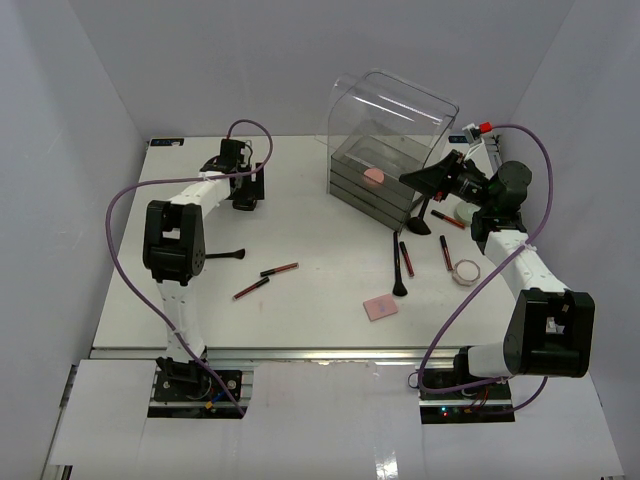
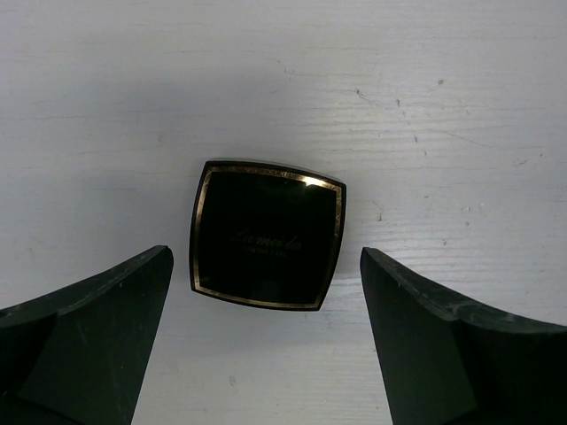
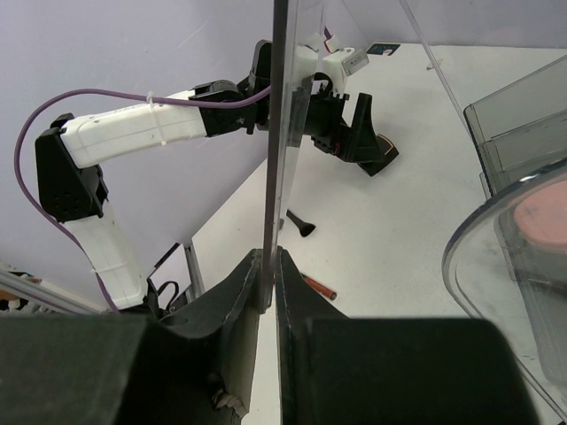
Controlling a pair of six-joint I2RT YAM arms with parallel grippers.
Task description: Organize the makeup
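Nearest on the worktop (image 1: 300, 320), the pink square (image 1: 380, 307), pencils (image 1: 279, 269) & a brush (image 1: 399, 265) lie loose, w/ a round pink compact (image 1: 466, 271) off to the right. Further back, the left claw (image 2: 264, 257) hangs wide apart over the black compact (image 2: 266, 221), not touching. That looks like pre-grasp, so next it needs to drop & close. The right claw (image 3: 270, 261) is pinched on the clear lid (image 3: 276, 133), prob. holding it open. Farthest, the box (image 1: 390, 140) holds one pink disc (image 1: 373, 175) in its top tray, nothing else I can make out.

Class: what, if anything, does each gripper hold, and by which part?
The right gripper pinches the clear lid by its thin edge. The left gripper is open over the black compact, holding nothing.
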